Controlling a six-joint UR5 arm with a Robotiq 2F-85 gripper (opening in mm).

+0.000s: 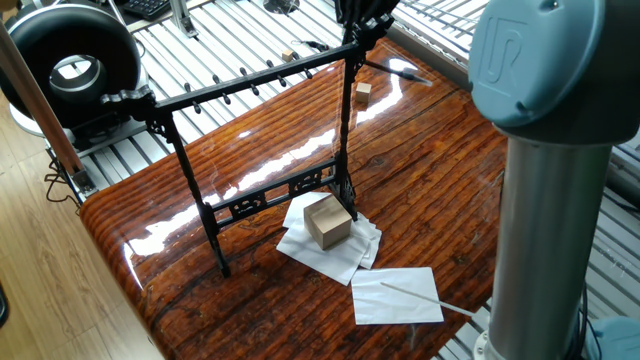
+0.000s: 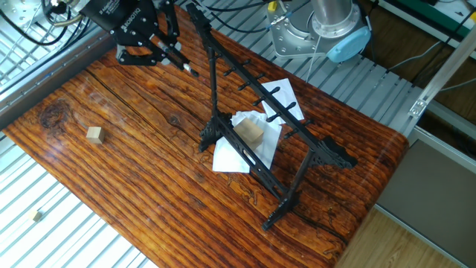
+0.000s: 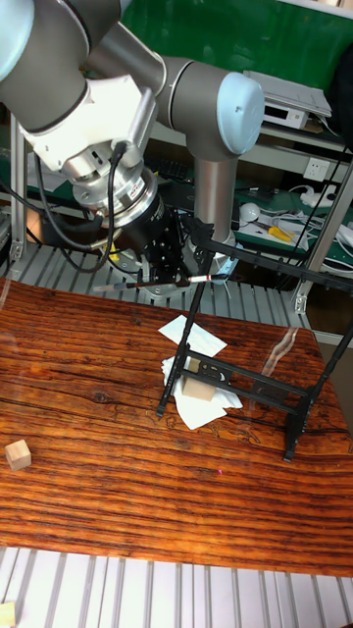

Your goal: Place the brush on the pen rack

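While lifted off the table (image 2: 149, 186) | gripper (image 3: 169, 280) pinches brush (image 3: 186, 281) level | right beside pen rack (image 3: 257, 324) end

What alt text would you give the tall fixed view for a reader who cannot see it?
The robot hand holds the brush roughly level in the air above a wooden table, beside one end of the black pen rack. Under the rack a cardboard box sits on white paper sheets, and a small wooden cube lies at the table's left edge.
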